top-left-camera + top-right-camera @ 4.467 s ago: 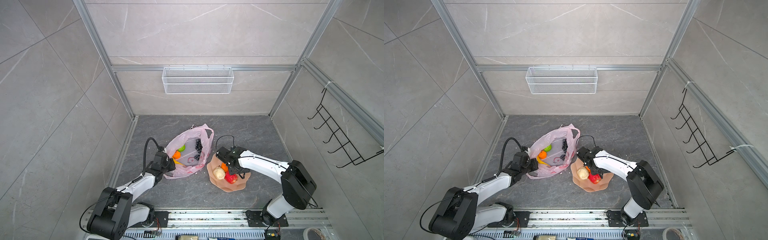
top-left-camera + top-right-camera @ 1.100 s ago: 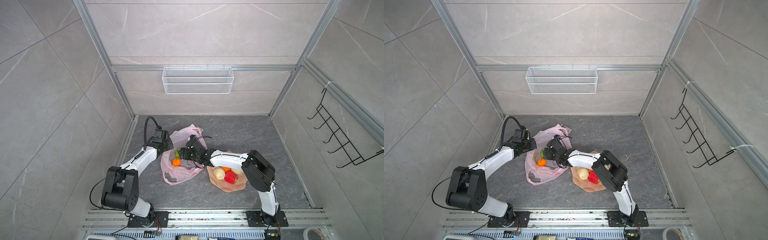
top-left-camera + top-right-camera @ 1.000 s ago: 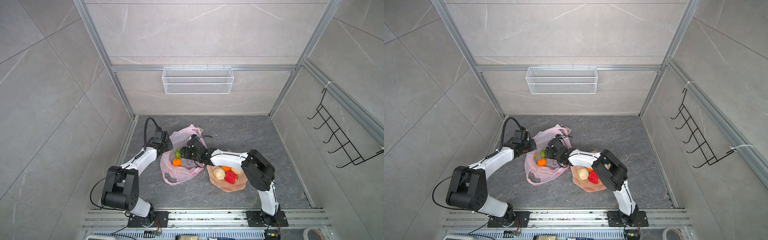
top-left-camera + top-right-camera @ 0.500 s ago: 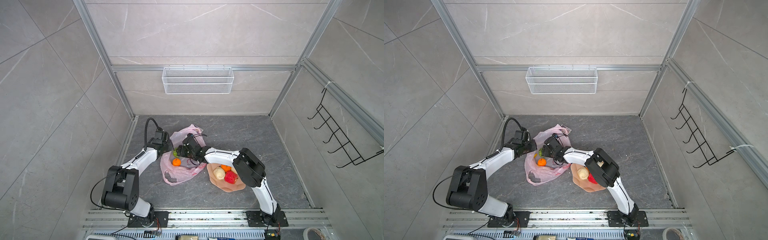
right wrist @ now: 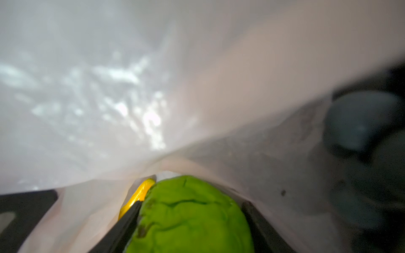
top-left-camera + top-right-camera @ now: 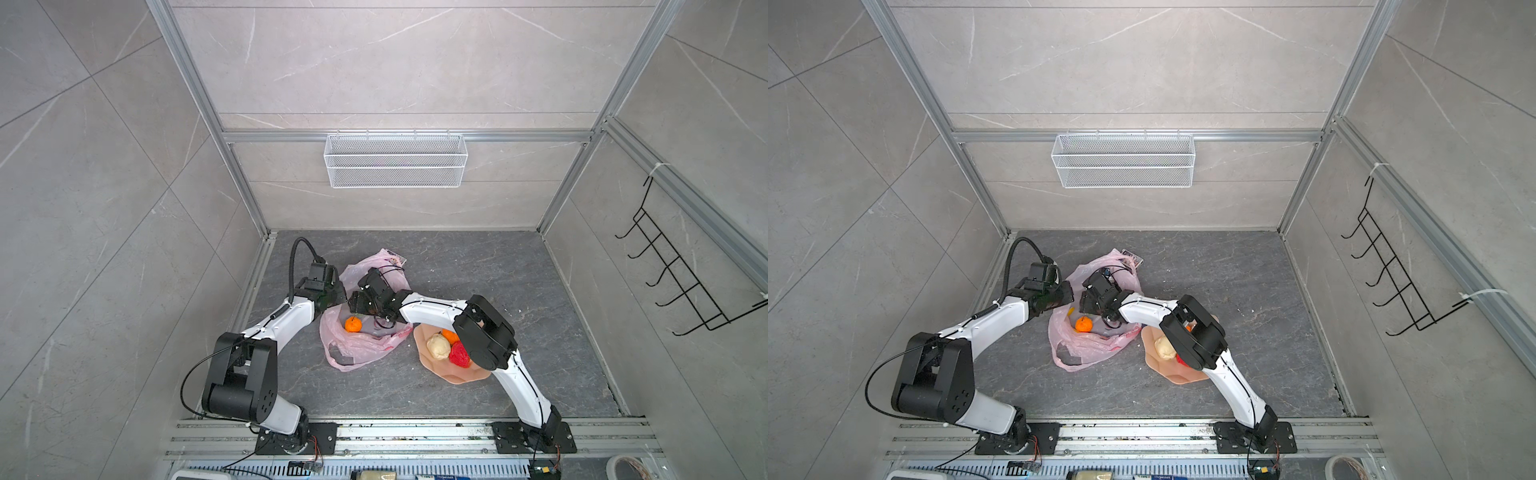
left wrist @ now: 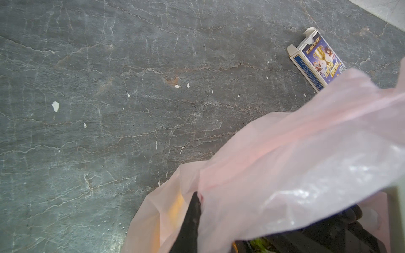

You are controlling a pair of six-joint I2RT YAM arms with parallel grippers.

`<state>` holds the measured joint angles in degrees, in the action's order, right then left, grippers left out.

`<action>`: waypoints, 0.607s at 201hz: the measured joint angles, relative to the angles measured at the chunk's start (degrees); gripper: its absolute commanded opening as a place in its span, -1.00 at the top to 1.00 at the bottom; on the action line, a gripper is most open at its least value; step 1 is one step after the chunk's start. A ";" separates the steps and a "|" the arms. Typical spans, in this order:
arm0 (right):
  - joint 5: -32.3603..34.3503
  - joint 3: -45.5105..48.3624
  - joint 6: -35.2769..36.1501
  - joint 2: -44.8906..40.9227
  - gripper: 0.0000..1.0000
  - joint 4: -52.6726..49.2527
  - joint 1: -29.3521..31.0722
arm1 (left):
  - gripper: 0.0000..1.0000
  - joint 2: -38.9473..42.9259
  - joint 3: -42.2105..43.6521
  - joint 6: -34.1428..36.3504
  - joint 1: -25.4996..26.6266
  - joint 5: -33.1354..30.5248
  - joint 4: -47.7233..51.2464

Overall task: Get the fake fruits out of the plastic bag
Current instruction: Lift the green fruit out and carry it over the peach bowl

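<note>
plainly, we found the plastic bag point(image 6: 365, 343) lying crumpled on the grey tabletop point(image 6: 498, 270), left of centre, with its mouth lifted between the two hands. the left hand point(image 6: 340, 294) was pinched closed on the bag's left rim. in the left wrist view the pink film gathered against one dark finger point(image 7: 192, 219) and draped over it. the right hand point(image 5: 191, 203) reached into the bag from the right, and its fingers pressed on either side of the green fruit point(image 5: 192, 221), holding it. a strip of yellow banana point(image 5: 138, 195) showed just beside that fruit, behind one finger. the film hung close around this hand, so we saw little free room inside the bag.

an orange point(image 6: 353, 324) lay on the bag's floor, just in front of the right hand. the bag's far edge overlapped a small printed box point(image 7: 315, 63), whose open flap end lay on bare stone. one loop handle point(image 6: 338, 358) lay flat at the bag's front edge.

just right of the bag sat the peach plate point(image 6: 457, 377); we could not tell whether its scalloped rim touched the bag. it carried a beige fruit point(image 6: 437, 347), a red fruit point(image 6: 458, 354) and a second orange point(image 6: 449, 334), partly under the right arm's elbow. bare tabletop ran from the plate to the right wall, and from the bag back to the rear wall.
</note>
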<state>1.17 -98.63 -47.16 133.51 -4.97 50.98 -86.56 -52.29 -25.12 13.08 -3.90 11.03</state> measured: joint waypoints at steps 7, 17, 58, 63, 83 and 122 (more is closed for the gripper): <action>0.02 -0.02 0.24 -0.02 -0.27 -0.07 0.00 | 0.85 0.02 0.13 0.00 0.00 -0.02 0.00; 0.11 -0.04 0.74 -0.15 -0.26 -0.52 0.04 | 0.84 0.02 0.46 -0.02 0.00 -0.04 -0.13; 1.68 0.13 4.63 -3.45 -0.25 -5.77 1.01 | 0.85 0.76 3.50 -0.39 0.02 -0.96 -0.68; 1.86 0.44 5.11 -4.46 -0.25 -6.21 1.18 | 0.85 0.76 3.67 -0.44 0.04 -1.20 -0.57; 2.29 2.69 6.91 -9.51 -0.24 -7.76 1.73 | 0.85 0.79 3.87 -0.46 0.04 -1.90 -0.68; 4.55 9.92 10.12 -22.67 -0.25 -10.99 1.84 | 0.86 1.55 5.18 -0.44 0.04 -1.92 -2.08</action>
<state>5.72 -88.71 -37.04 110.85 -15.97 52.82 -85.01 -47.11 -25.56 13.13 -5.82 8.95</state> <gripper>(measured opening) 0.631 0.075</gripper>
